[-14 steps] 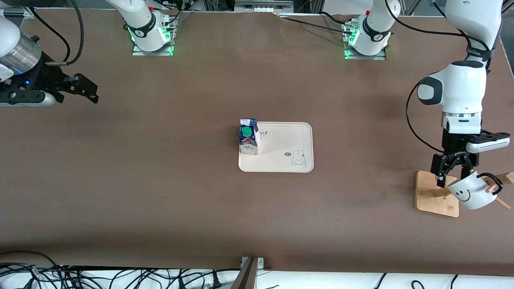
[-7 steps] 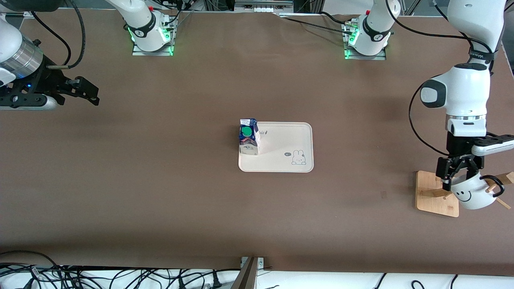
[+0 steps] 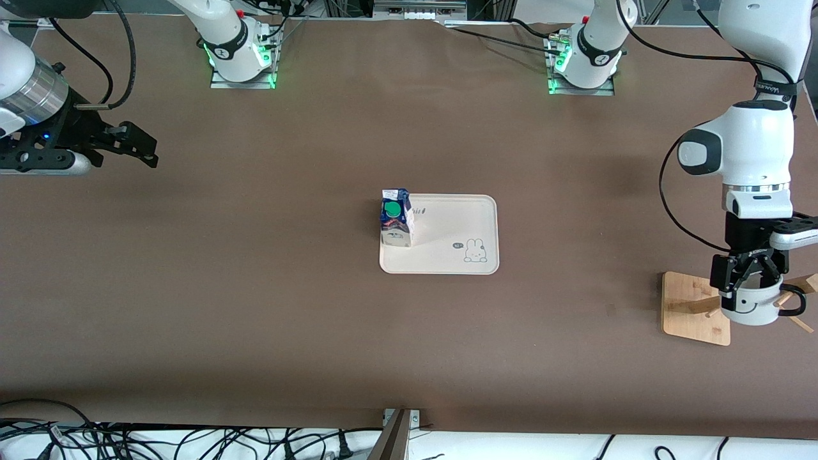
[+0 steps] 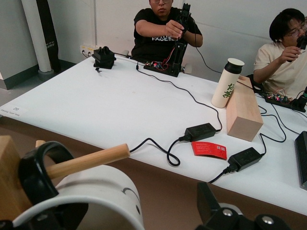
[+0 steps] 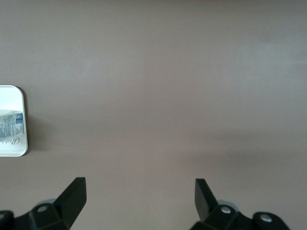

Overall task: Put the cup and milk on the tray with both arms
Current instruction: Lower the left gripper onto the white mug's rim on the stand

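The cup [image 3: 755, 312] hangs on a peg of the wooden rack [image 3: 693, 308] at the left arm's end of the table. My left gripper [image 3: 749, 284] is open right on top of the cup, its jaws astride the cup's wall. In the left wrist view the cup [image 4: 98, 191] fills the foreground; one finger [image 4: 206, 203] shows outside it, and the other is hidden. The milk [image 3: 396, 217] stands upright on the tray [image 3: 457, 223], at the edge toward the right arm's end. My right gripper [image 3: 137, 148] waits open and empty [image 5: 141, 196] over bare table at the right arm's end.
A wooden peg [image 4: 88, 160] passes through the cup's black handle [image 4: 36, 167]. Other pegs [image 3: 802, 322] stick out of the rack. Cables [image 3: 128, 441] lie along the table's near edge. A corner of the tray [image 5: 12, 149] shows in the right wrist view.
My left gripper has moved up and toward the left arm's end of the table, onto the cup. The cup now hangs straighter under it. The right gripper has hardly moved.
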Tool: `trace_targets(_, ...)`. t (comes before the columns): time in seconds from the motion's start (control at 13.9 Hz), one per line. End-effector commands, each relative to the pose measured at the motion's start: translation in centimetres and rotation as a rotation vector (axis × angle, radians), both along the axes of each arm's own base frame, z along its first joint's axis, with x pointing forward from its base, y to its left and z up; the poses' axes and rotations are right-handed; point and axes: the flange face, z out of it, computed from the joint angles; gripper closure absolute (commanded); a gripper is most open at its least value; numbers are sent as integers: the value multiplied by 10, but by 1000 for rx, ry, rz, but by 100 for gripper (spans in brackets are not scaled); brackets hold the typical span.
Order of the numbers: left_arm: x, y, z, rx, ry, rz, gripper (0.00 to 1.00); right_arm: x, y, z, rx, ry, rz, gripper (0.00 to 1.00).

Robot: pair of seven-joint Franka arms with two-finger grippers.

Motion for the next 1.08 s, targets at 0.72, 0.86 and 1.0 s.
trace_targets(0.72,-1,6,-16,-11,23,21,95,0,2,6,-17,2,7,0)
trace_targets(0.86,-1,4,-18,-12,26,18,99,0,2,5,-18,3,8,0)
trace_targets(1.0,0,2,-18,-12,26,15,100,0,2,6,-17,2,7,0)
